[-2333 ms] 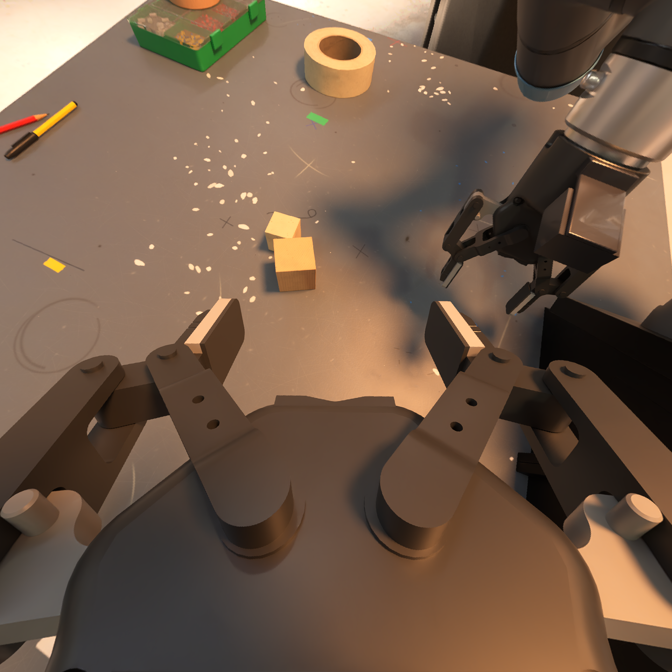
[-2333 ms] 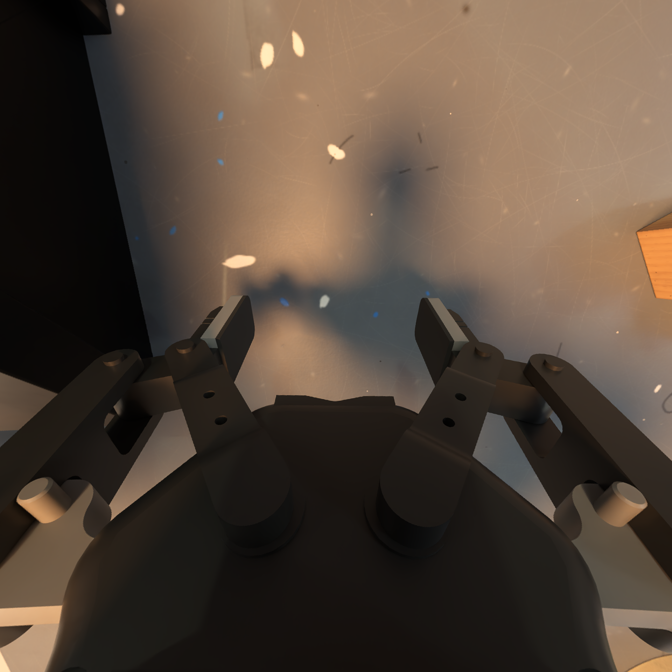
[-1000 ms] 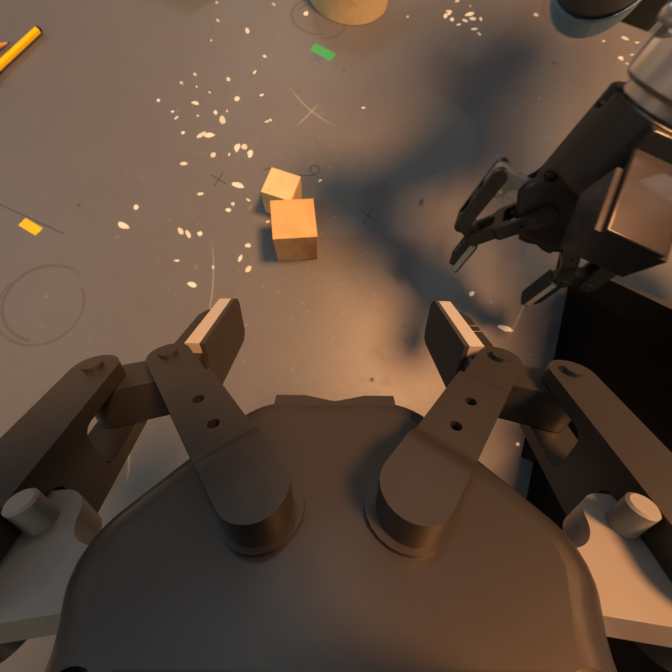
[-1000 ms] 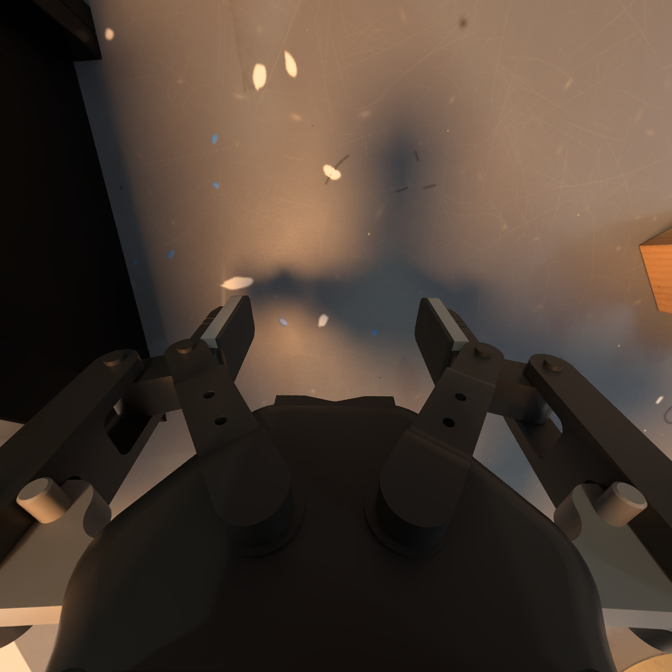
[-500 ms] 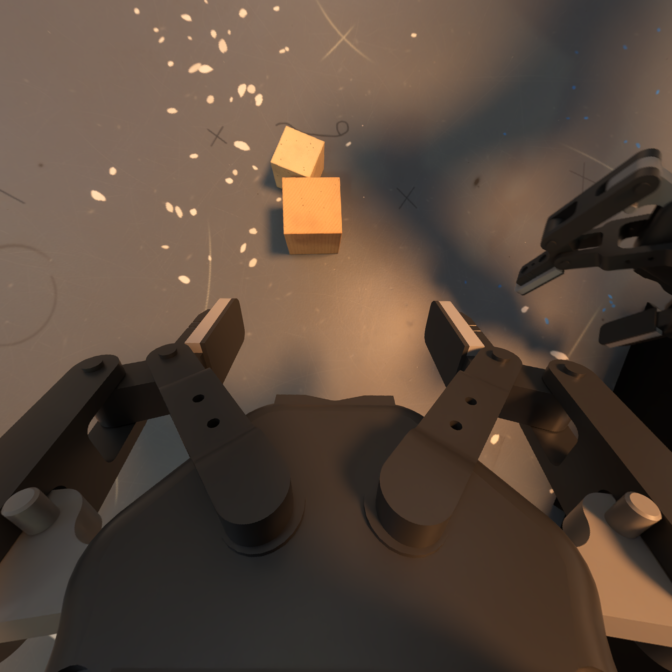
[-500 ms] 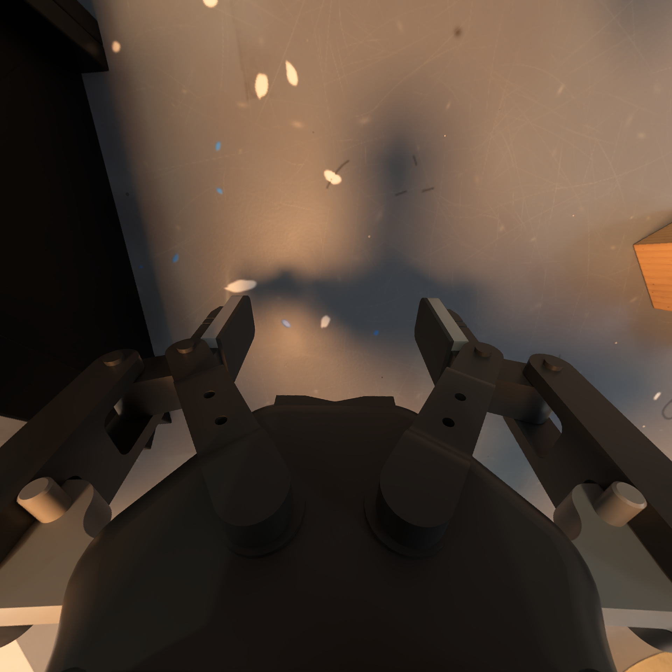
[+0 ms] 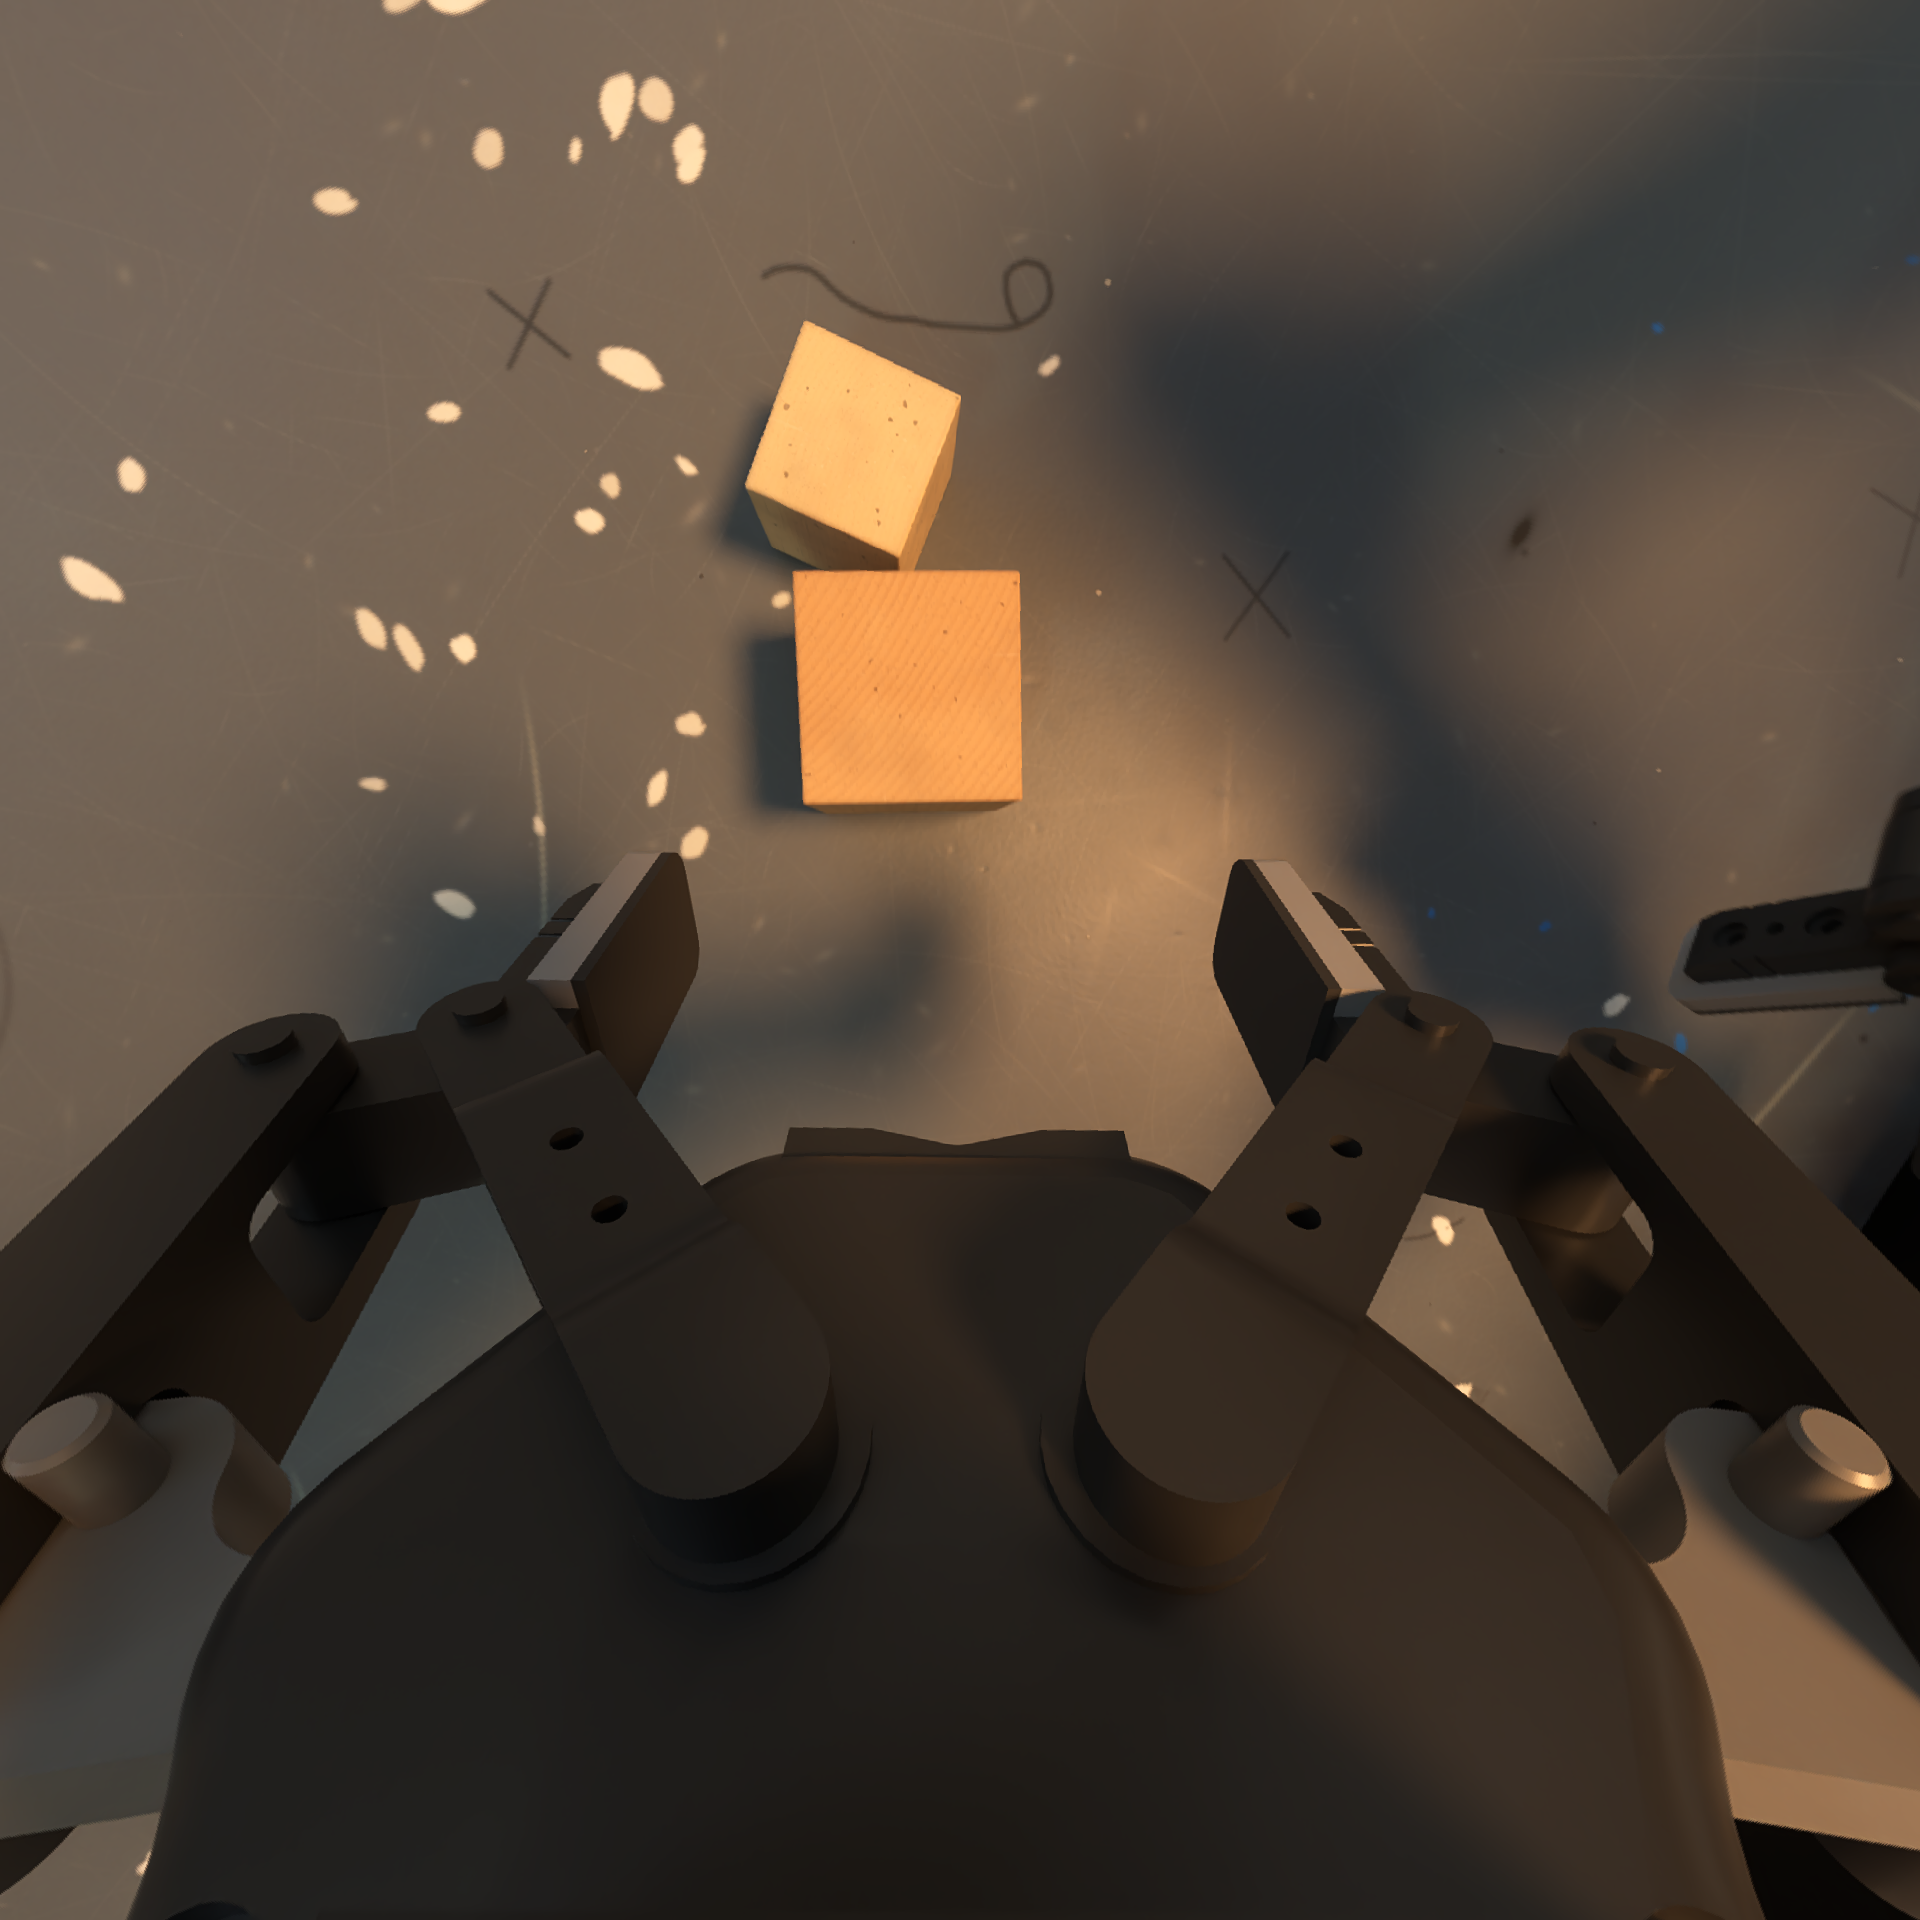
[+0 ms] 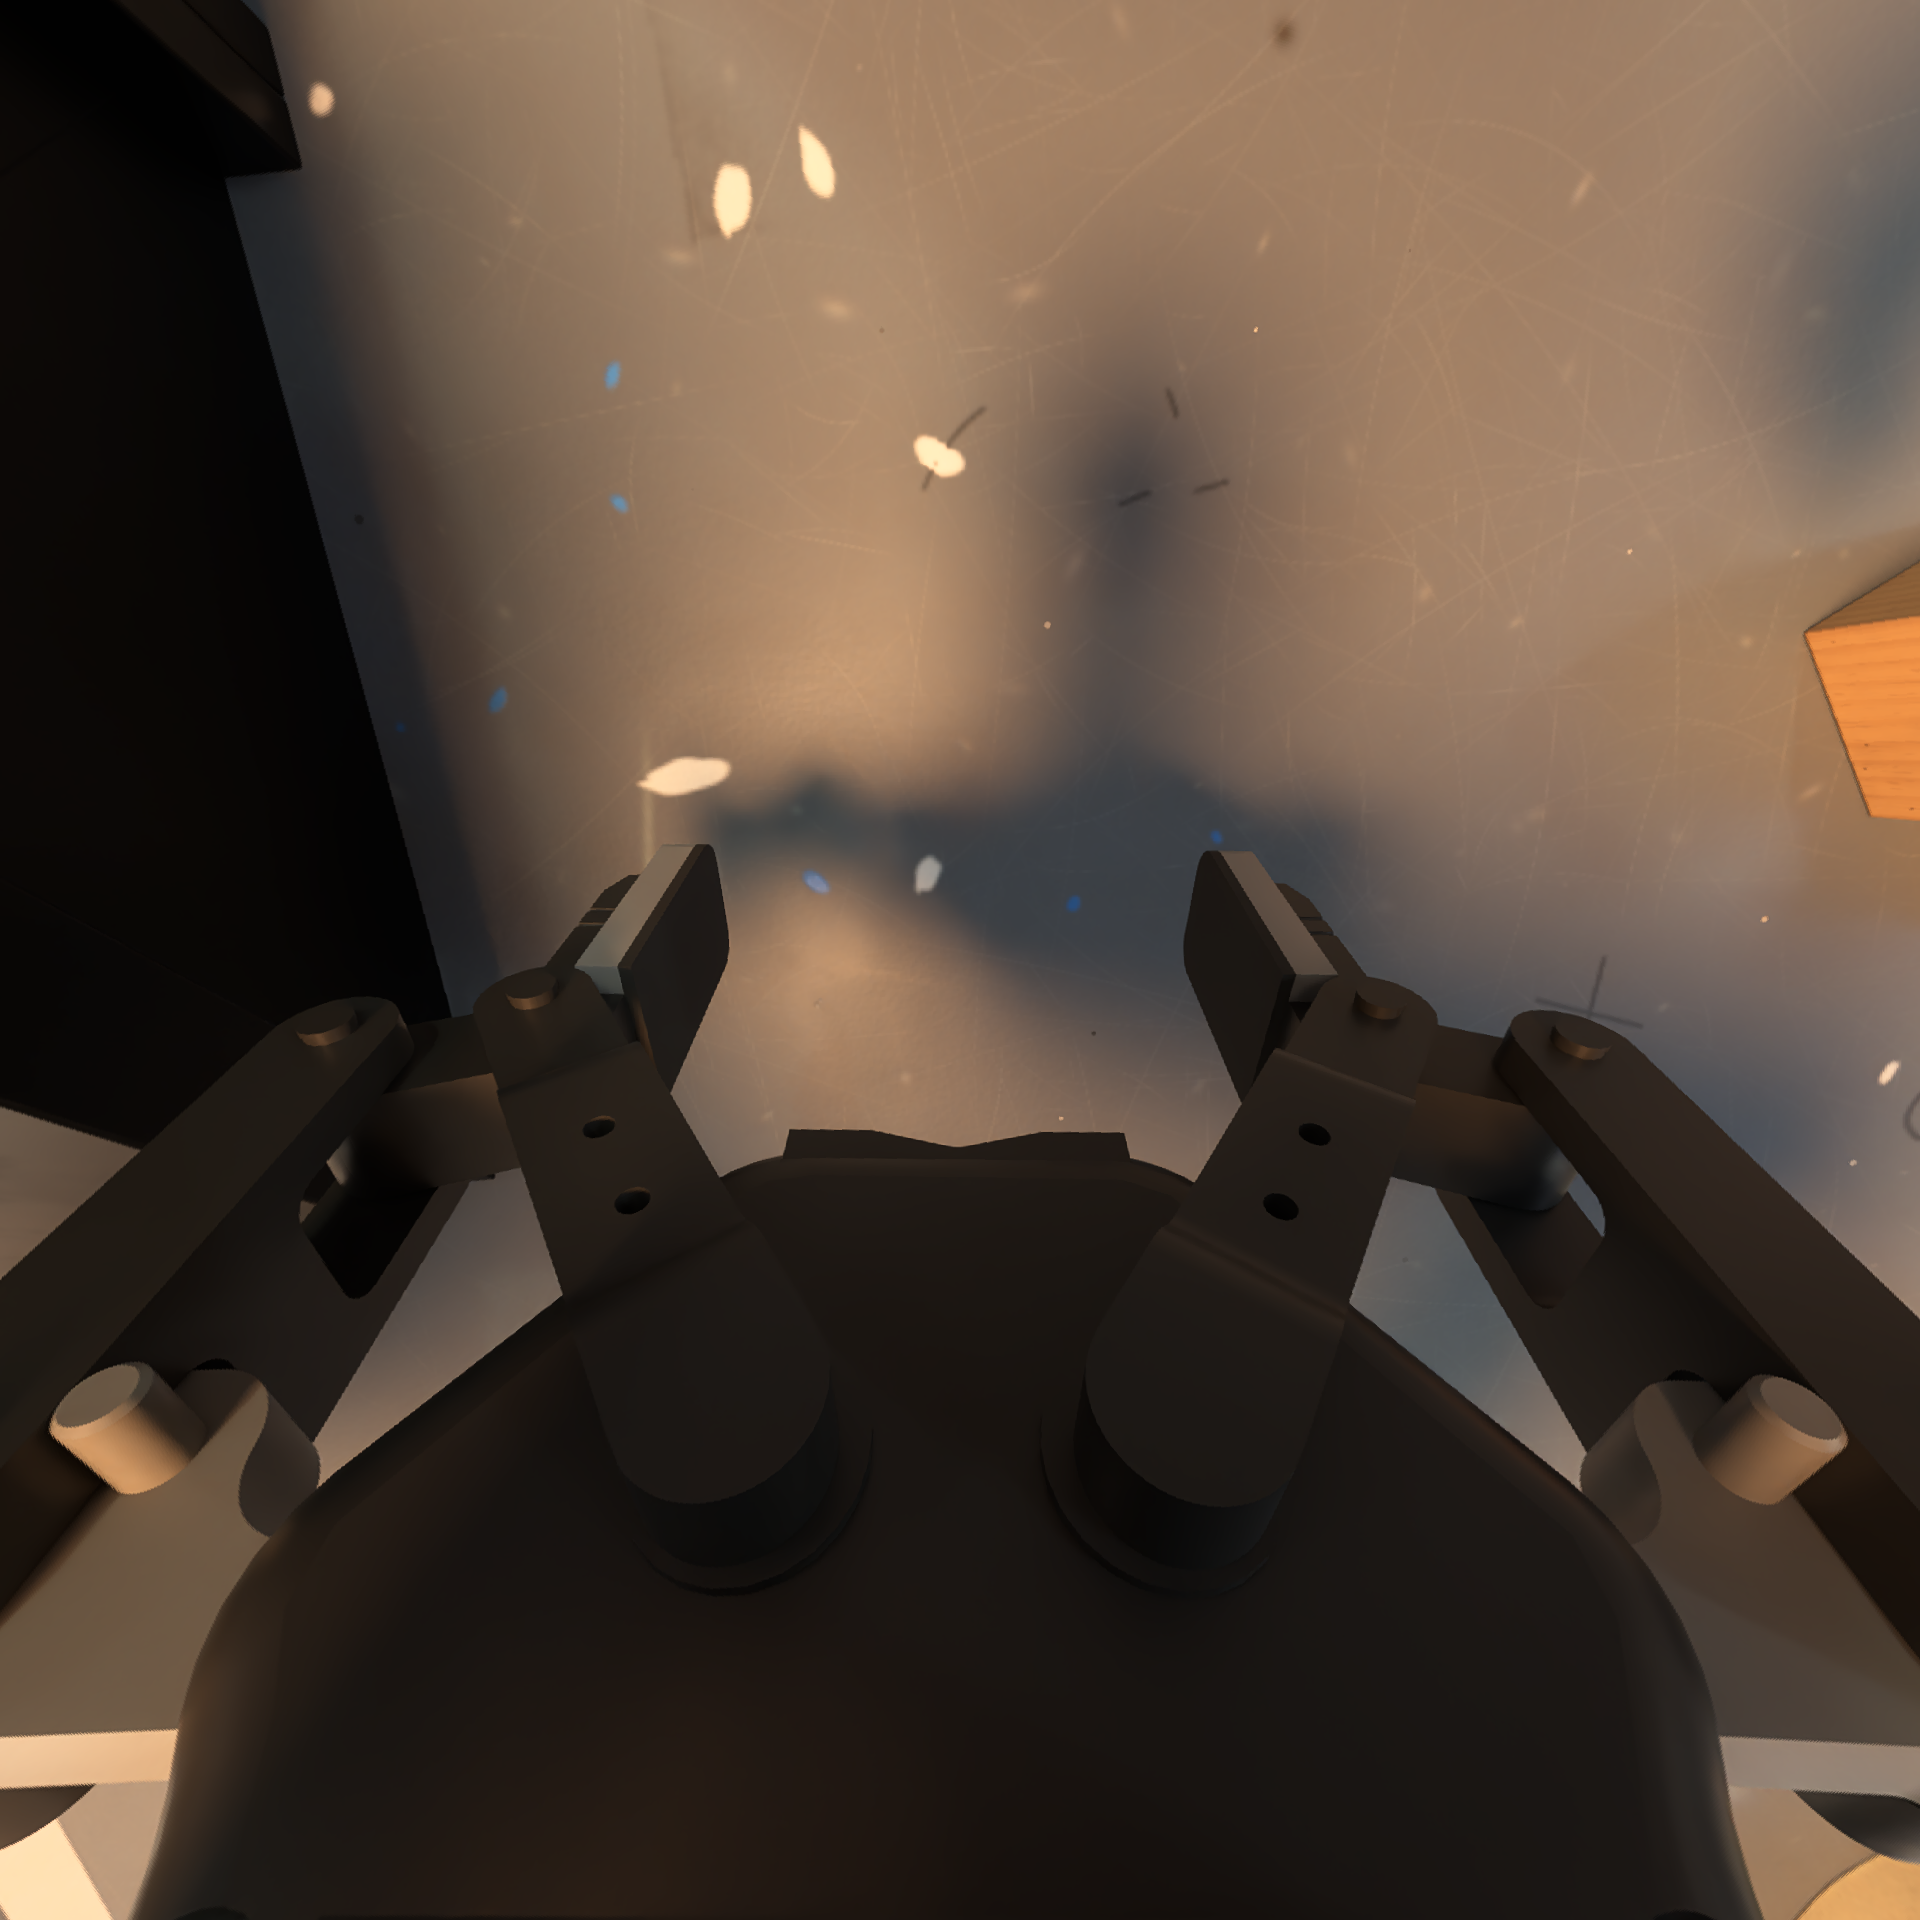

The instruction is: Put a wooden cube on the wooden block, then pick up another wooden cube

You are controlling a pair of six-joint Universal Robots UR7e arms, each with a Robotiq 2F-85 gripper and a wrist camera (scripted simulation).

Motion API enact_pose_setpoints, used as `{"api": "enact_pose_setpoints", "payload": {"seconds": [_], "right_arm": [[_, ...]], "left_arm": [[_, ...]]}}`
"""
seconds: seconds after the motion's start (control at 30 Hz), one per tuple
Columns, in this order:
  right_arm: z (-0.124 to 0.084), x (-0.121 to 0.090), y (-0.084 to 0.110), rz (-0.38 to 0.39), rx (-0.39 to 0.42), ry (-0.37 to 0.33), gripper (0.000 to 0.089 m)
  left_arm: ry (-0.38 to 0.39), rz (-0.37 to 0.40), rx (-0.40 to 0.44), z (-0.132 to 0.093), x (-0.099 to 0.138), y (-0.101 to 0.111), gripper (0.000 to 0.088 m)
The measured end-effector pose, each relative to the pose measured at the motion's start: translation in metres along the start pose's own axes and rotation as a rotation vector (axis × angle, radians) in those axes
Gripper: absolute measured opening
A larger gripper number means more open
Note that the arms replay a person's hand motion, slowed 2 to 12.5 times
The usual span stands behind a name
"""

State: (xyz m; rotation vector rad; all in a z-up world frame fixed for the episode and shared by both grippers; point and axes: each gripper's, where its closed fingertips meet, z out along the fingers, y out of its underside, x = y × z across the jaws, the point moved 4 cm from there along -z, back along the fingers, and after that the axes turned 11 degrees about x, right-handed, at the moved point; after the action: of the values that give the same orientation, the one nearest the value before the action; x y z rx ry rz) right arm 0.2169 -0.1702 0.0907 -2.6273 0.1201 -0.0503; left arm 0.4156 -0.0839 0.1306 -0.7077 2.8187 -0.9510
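Note:
Two wooden cubes lie on the grey table in the left wrist view. The orange-lit cube (image 7: 909, 686) is nearer and square to me. The paler cube (image 7: 854, 447) sits just beyond it, turned at an angle, one corner almost touching it. My left gripper (image 7: 956, 940) is open and empty, hovering just short of the nearer cube. My right gripper (image 8: 956, 935) is open and empty over bare table; the corner of one cube (image 8: 1875, 717) shows at its view's right edge.
A black box (image 8: 156, 582) stands at the left of the right wrist view. A fingertip of the right gripper (image 7: 1787, 961) shows at the right edge of the left wrist view. Pale flecks and pen marks dot the table (image 7: 312, 623).
My left gripper has moved forward and down towards the two cubes, which now look larger and nearer. The right gripper has barely moved. Neither cube has moved.

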Motion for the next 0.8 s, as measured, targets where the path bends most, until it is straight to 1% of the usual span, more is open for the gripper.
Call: {"api": "enact_pose_setpoints", "payload": {"seconds": [0.23, 0.4, 0.8], "right_arm": [[-0.002, 0.002, 0.005, 0.009, 0.005, 0.003, 0.0770], [-0.002, 0.004, 0.007, 0.012, 0.007, 0.004, 0.0769], [0.000, 0.005, 0.012, 0.012, 0.015, -0.006, 0.0769]], "left_arm": [[-0.016, -0.006, -0.060, 0.027, -0.003, -0.010, 0.0854], [-0.032, -0.007, -0.091, 0.042, -0.006, -0.015, 0.0854], [-0.050, -0.014, -0.150, 0.066, -0.011, -0.013, 0.0840]]}}
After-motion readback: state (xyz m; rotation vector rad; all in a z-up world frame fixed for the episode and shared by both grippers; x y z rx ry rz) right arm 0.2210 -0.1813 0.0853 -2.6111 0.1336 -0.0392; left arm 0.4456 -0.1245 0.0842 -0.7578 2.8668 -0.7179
